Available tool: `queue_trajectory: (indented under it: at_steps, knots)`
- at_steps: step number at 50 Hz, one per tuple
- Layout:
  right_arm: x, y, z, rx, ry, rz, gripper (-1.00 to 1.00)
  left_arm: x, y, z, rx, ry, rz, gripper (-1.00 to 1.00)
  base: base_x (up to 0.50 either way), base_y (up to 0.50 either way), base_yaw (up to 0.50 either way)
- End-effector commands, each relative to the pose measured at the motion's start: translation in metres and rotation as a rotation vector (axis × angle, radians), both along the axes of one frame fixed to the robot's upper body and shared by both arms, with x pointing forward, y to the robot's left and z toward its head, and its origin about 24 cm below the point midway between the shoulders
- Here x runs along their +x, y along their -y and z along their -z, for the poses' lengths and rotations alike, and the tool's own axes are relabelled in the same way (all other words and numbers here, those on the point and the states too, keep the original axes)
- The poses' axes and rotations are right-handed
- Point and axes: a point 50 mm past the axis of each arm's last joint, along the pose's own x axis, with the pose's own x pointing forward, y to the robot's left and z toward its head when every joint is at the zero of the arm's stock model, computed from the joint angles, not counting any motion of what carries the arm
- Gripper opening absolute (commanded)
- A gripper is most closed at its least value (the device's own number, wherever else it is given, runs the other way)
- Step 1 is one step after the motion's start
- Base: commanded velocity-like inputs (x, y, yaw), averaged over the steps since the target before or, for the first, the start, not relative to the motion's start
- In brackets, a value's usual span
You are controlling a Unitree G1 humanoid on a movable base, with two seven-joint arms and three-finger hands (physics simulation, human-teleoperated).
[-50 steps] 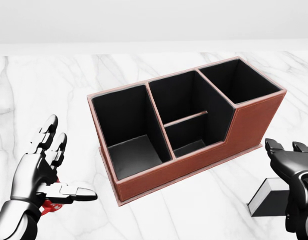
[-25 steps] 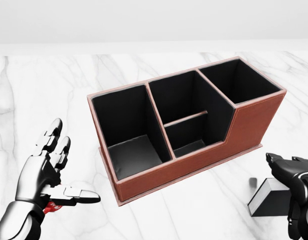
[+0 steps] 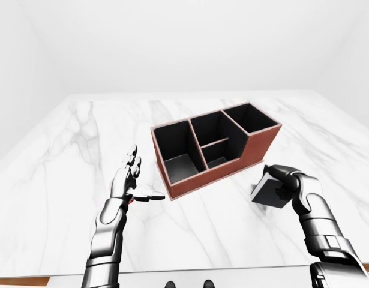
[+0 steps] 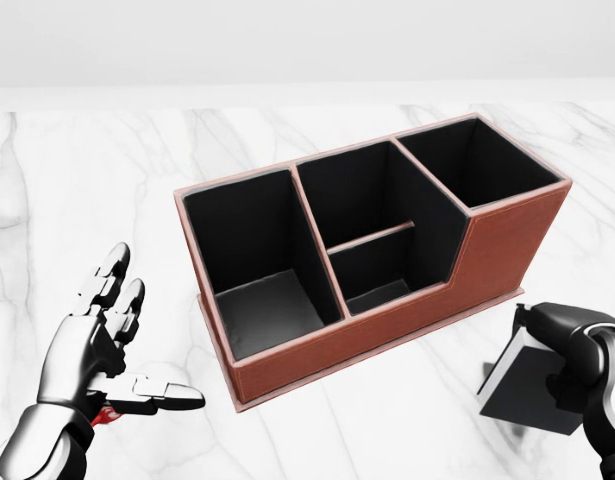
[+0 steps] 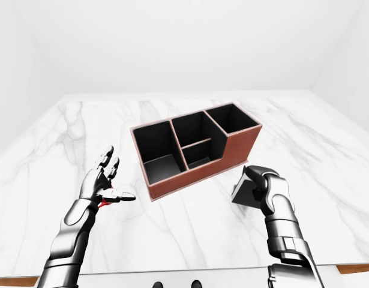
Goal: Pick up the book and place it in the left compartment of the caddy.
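The right hand [image 4: 577, 350] is clamped on the dark book [image 4: 522, 385], apparently tilted just off the marble worktop [image 3: 64, 174], right of the brown caddy [image 4: 487, 250]. The left hand [image 4: 92, 345] hangs open beside the caddy's left compartment [image 4: 252, 255].

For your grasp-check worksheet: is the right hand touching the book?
Touching. In the head view the right hand has its fingers wrapped over the top edge of the tilted book.

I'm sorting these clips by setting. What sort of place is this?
Likely a bare simulated desk or counter scene, not a furnished room: a white marble tabletop, plain white walls, and only a brown leather desk caddy with black-lined compartments, a dark book held in the right hand and a red object by the left hand.
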Motion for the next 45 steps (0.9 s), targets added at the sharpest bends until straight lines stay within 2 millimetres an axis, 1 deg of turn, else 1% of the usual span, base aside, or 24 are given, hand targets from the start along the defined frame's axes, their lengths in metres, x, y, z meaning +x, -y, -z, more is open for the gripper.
queue_trajectory:
  at_steps: [1, 5, 11, 17, 18, 19, 20, 21, 23, 24, 28, 38, 39, 45]
  knots:
    - [0.002, -0.005, -0.016, -0.027, 0.039, -0.029, -1.0, -0.001, 0.0, -0.001, 0.003, 0.003, -0.001, 1.0, 0.0, 0.0, 0.0]
    - [0.0, -0.009, -0.032, -0.071, 0.111, -0.048, -1.0, 0.0, -0.001, -0.001, 0.002, 0.003, -0.001, 1.0, 0.0, 0.0, 0.0]
    - [-0.003, -0.025, -0.061, -0.145, 0.254, -0.089, -1.0, -0.001, -0.001, -0.003, 0.002, 0.012, -0.002, 1.0, 0.0, 0.0, 0.0]
    - [-0.015, -0.039, -0.077, -0.209, 0.349, -0.104, -1.0, -0.001, -0.002, -0.004, 0.001, 0.018, -0.002, 1.0, 0.0, 0.0, 0.0]
    - [-0.016, -0.042, -0.081, -0.217, 0.369, -0.108, -1.0, -0.001, -0.002, -0.004, 0.001, 0.016, -0.002, 1.0, 0.0, 0.0, 0.0]
    - [-0.017, -0.051, -0.09, -0.226, 0.417, -0.125, -1.0, -0.001, -0.002, -0.004, 0.001, 0.016, -0.001, 1.0, 0.0, 0.0, 0.0]
    - [-0.018, -0.056, -0.094, -0.229, 0.442, -0.13, -1.0, -0.002, -0.002, -0.004, 0.001, 0.018, -0.001, 1.0, 0.0, 0.0, 0.0]
    - [-0.018, -0.056, -0.095, -0.228, 0.444, -0.127, -1.0, -0.002, -0.002, -0.004, 0.001, 0.02, -0.001, 1.0, 0.0, 0.0, 0.0]
    - [-0.017, -0.065, -0.102, -0.204, 0.487, -0.141, -1.0, 0.0, -0.003, -0.004, -0.001, 0.017, -0.004, 1.0, 0.0, 0.0, 0.0]
    - [-0.017, -0.065, -0.102, -0.203, 0.488, -0.141, -1.0, 0.0, -0.003, -0.004, -0.001, 0.016, -0.004, 1.0, 0.0, 0.0, 0.0]
    - [-0.018, -0.082, -0.116, -0.183, 0.563, -0.179, -1.0, 0.0, -0.003, -0.004, -0.001, 0.017, -0.004, 1.0, 0.0, 0.0, 0.0]
    - [-0.019, -0.118, -0.14, -0.147, 0.688, -0.261, -1.0, -0.001, -0.004, -0.005, -0.001, 0.022, -0.006, 1.0, 0.0, 0.0, 0.0]
    - [-0.019, -0.126, -0.145, -0.135, 0.713, -0.278, -1.0, 0.0, -0.004, -0.005, -0.001, 0.02, -0.008, 1.0, 0.0, 0.0, 0.0]
    - [-0.021, -0.14, -0.159, -0.112, 0.776, -0.309, -1.0, 0.001, -0.007, -0.006, -0.005, 0.023, -0.013, 1.0, 0.0, 0.0, 0.0]
